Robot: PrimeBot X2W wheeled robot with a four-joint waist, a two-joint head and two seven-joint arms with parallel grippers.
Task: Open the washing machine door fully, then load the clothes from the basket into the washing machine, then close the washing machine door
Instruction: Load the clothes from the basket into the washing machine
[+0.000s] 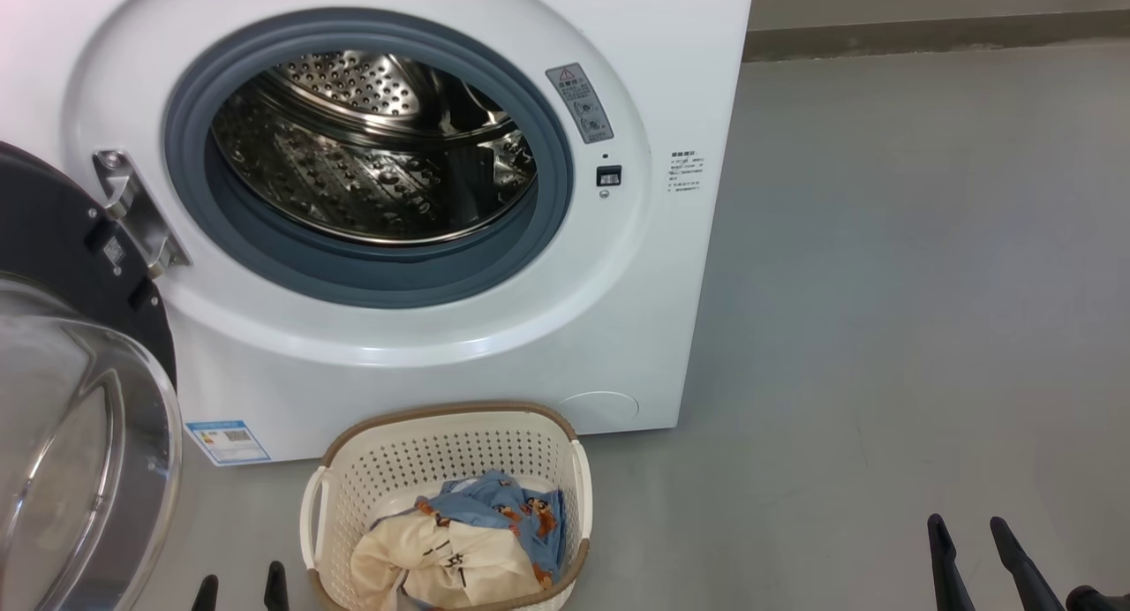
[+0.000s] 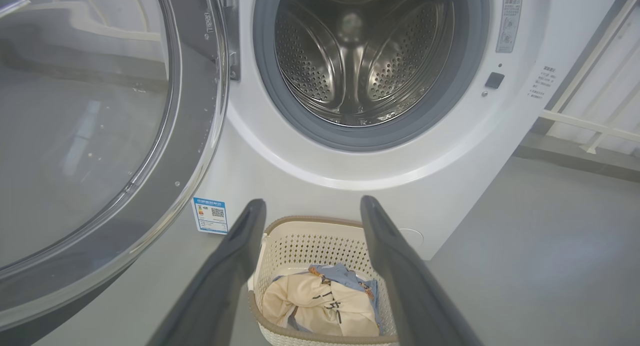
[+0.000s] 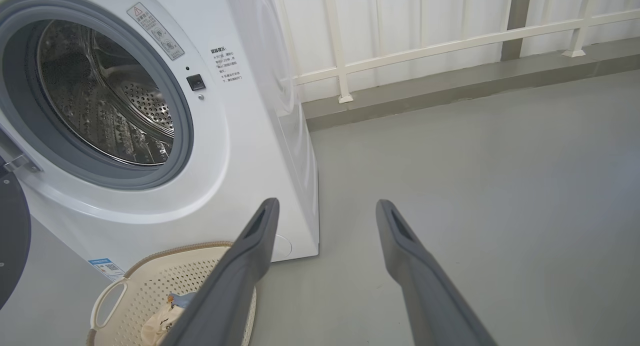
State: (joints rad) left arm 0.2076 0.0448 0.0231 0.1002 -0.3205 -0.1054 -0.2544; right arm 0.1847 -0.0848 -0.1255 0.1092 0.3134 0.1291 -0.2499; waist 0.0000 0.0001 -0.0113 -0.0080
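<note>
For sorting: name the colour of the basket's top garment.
The garment is cream with dark markings; left wrist view shows best.

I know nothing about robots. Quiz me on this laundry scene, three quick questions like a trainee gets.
1. True or false: the round black-rimmed glass door of the big white washing machine stands open.
2. Where do the cream and light blue soft garments lie? A) steel drum B) cream perforated plastic basket C) grey floor
3. Fill in: the dark two-fingered left pincer and right pincer are both ____.
Key: 1 true; 2 B; 3 open.
</note>
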